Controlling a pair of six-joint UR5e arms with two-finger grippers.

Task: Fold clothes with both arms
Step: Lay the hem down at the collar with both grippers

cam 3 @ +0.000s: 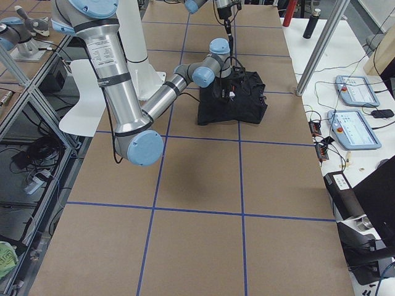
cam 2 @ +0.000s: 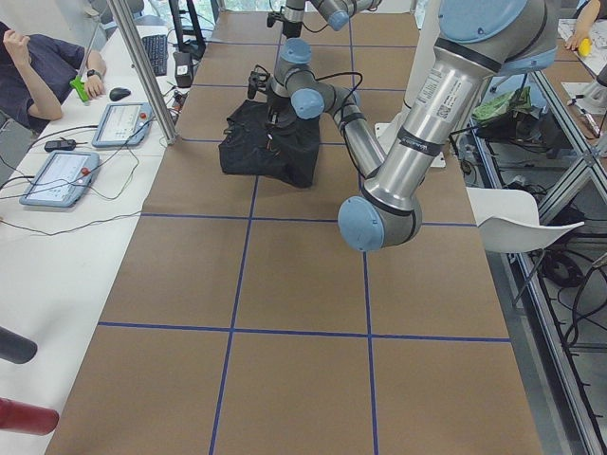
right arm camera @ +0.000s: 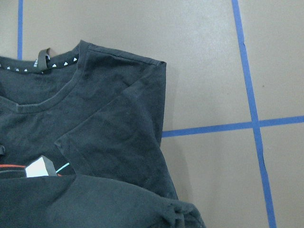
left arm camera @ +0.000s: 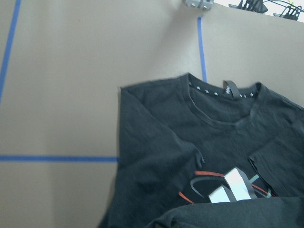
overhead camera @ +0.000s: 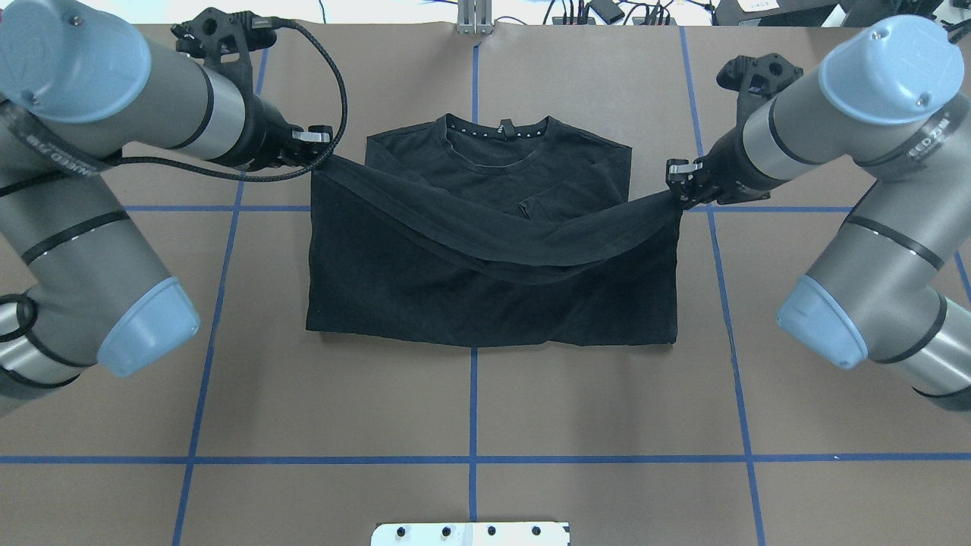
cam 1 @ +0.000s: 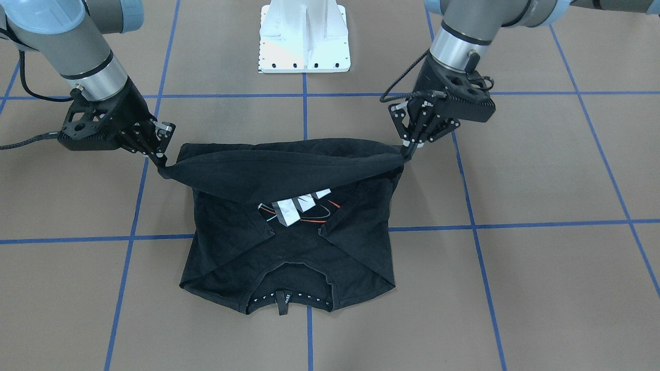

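Nearest the robot, the black T-shirt (overhead camera: 485, 311) is lying flat on the brown table (overhead camera: 470, 409), its lower body doubling over along a straight fold edge. Just beyond that edge, the hem (overhead camera: 501, 250) is hanging in the air as a sagging band between the 2 arms: the left gripper (overhead camera: 322, 155) is clamping 1 hem corner with its fingers pressed together on the cloth, and the right gripper (overhead camera: 677, 189) is pinching the other corner the same way. Under the band, the 2 sleeves (cam 1: 232, 232) are lying folded inward, and the white-grey graphic (cam 1: 296, 208) with its red and cyan rings is peeking out between them. Farthest off, the collar (overhead camera: 497, 140) is resting flat on the table. Judging by the droop in the middle, the fabric is behaving as light, limp and stretchy, so it is likely needing even tension from both corners to land without wrinkling; the hem corners are looking like the right hold, with little slip risk and nothing fragile
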